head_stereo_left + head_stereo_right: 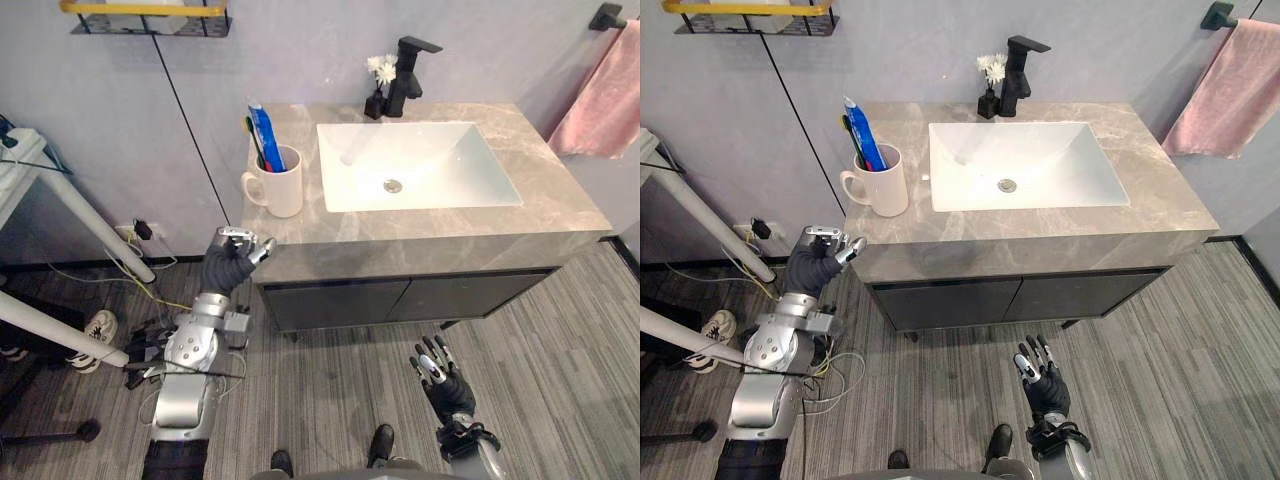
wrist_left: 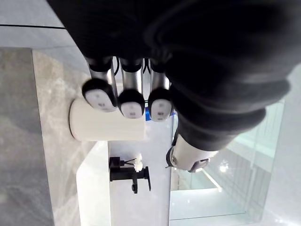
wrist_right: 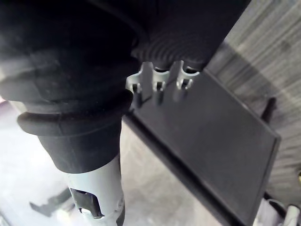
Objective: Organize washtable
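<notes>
Mug (image 1: 278, 185) holding toothpaste (image 1: 268, 132) stands on surface (image 1: 330, 232) just beyond my left hand (image 1: 238, 256), fingers curled and empty; I judge it staged for reach. Right hand (image 1: 442, 378) hangs low, fingers straight.

The grey marble counter (image 1: 560, 190) has a white sink (image 1: 420, 165) set in it, with a white mug (image 1: 280, 185) holding toothpaste (image 1: 267, 135) and a toothbrush (image 1: 253, 140) just left of the sink, and a black tap (image 1: 408, 75) beside a small flower vase (image 1: 376, 103) at the back edge.
</notes>
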